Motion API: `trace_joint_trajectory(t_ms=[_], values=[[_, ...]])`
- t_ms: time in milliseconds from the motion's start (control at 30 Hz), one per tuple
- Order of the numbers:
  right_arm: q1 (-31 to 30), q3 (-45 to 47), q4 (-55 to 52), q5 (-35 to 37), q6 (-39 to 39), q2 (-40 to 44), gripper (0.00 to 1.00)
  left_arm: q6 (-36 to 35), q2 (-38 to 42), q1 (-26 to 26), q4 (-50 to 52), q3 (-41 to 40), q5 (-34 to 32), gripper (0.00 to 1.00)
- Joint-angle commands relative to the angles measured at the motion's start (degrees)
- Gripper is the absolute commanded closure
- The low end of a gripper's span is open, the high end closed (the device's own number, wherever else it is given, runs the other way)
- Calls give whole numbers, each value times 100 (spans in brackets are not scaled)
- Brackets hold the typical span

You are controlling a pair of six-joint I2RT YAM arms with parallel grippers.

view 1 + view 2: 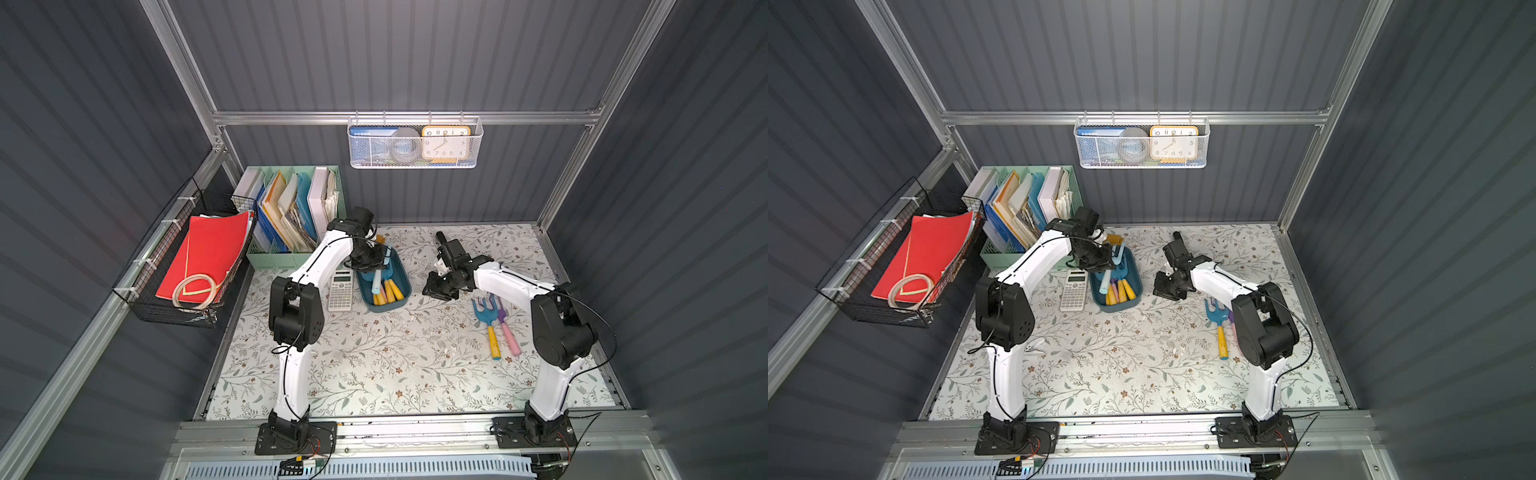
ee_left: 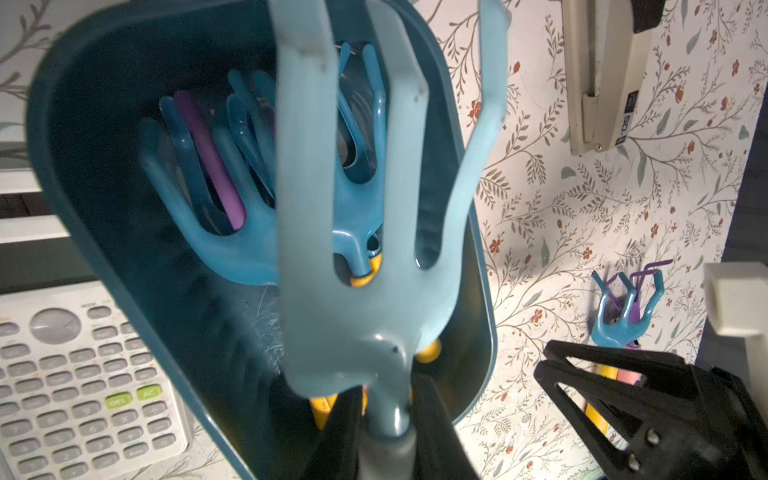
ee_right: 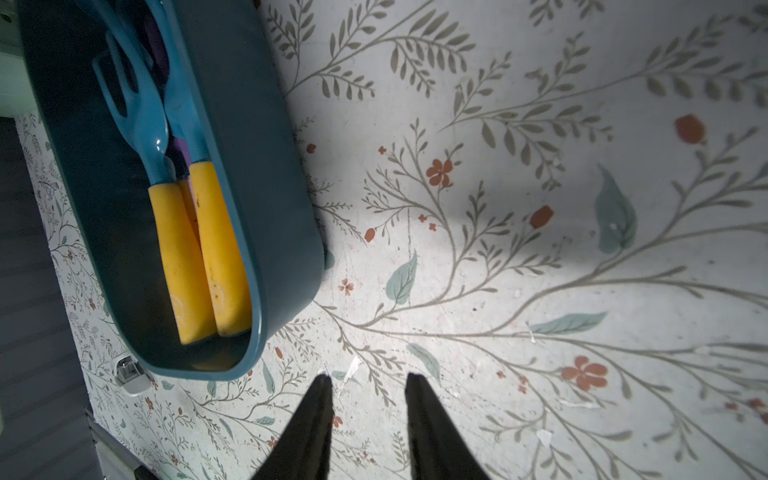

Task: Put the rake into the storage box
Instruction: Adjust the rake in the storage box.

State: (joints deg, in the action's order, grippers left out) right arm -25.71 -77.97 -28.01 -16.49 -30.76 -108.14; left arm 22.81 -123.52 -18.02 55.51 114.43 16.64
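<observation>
Left hand [image 2: 388,419]: clamped on pale blue rake [image 2: 357,332], poised over teal box [image 2: 116,216]. Right hand [image 3: 370,384]: part-open, empty, above desk [image 3: 540,257].

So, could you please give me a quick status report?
Left gripper shut on light-blue rake, over storage box. Right gripper open, empty. Other rakes lie in the box beneath.

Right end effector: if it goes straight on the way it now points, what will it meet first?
Most likely the bare floral table cover, just beside the storage box. The right end effector is open and empty, and nothing lies ahead of it, though depth is unclear.
</observation>
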Motion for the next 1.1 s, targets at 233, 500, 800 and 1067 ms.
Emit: trace_joint_trajectory(t_ms=[233, 500, 800, 1067], values=[[-11, 46, -188, 110, 275, 98, 66, 599, -309, 118, 358, -228, -175, 97], [-2, 286, -160, 115, 386, 200, 66, 840, -312, 263, 25, -508, -483, 97], [1, 331, -129, 46, 404, 214, 66, 1043, -310, 317, -424, -661, -538, 85], [-4, 302, -108, 346, 288, 286, 64, 1003, -44, 317, -405, -669, -949, 27]])
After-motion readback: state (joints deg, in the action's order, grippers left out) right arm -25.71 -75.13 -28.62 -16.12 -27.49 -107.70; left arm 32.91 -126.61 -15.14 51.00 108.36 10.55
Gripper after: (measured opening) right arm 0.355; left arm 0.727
